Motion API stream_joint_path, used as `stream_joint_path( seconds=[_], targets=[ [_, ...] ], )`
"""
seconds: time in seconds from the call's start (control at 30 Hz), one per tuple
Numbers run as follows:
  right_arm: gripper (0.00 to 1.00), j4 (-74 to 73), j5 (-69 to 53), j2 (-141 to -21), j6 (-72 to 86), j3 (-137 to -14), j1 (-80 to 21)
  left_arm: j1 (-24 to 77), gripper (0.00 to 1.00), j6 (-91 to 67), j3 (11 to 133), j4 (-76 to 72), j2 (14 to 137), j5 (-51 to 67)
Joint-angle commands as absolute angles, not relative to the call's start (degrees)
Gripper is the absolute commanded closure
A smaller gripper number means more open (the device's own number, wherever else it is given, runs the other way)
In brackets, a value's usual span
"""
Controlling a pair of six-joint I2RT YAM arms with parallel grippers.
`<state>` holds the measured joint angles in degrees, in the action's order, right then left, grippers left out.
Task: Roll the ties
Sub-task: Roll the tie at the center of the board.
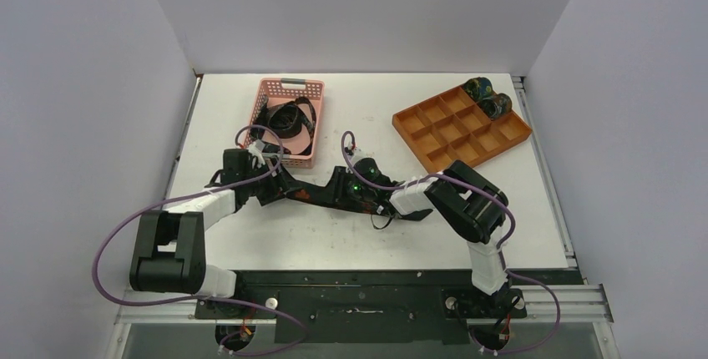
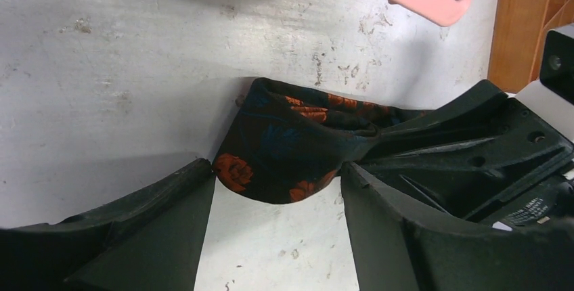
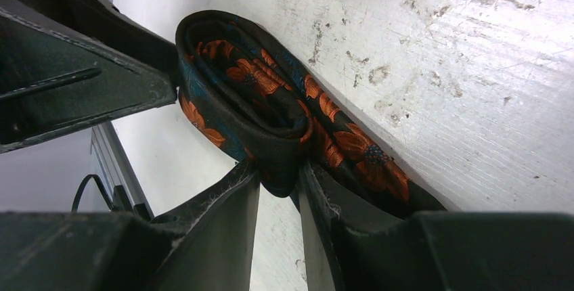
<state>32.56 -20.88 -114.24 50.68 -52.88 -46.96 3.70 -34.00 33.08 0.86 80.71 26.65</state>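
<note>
One tie (image 1: 307, 194) lies on the white counter (image 1: 376, 242), between the two arms and near the middle of the counter. It is dark fabric with orange-red flowers and blue-green swirls.

Right tool (image 3: 281, 169): nearly closed. Its two fingers (image 3: 338, 216) leave only a narrow gap, and that gap is filled by fabric. The tool pinches the tie at the partly rolled end, where the fabric is folded over itself into a flattened loop. The loop lies on the counter beyond the fingertips. The unrolled length runs away from the roll, flat on the counter.

Left tool (image 2: 276, 168): jaws wide apart. The partly rolled end of the tie sits between the two fingertips (image 2: 196, 176), one fingertip just beside each edge of the fabric. This end is slightly humped, with its far edge raised off the counter. The body of the right tool is close behind it.

A pink basket (image 1: 290, 85) stands at the far left of the counter, just beyond the left tool. It contains loose ties (image 1: 288, 121) in a dark tangle.

An orange tray (image 1: 442, 138) with compartments stands at the far right, set at an angle. Two rolled ties (image 1: 478, 88) occupy its two farthest compartments, one in each, side by side.
</note>
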Motion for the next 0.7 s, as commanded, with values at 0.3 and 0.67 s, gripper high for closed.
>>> stream_joint_path(
  seconds=[0.3, 0.67],
  targets=[
    [0.71, 28.4, -20.6, -115.9, 49.0, -50.5, -46.7, 2.1, 0.28, -30.0, 33.3, -1.5, 78.5, 23.6],
    [0.68, 19.5, -19.6, -109.2, 41.1, -45.6, -44.3, 9.3, 0.28, -35.6, 31.3, -10.5, 78.9, 21.1]
  ],
)
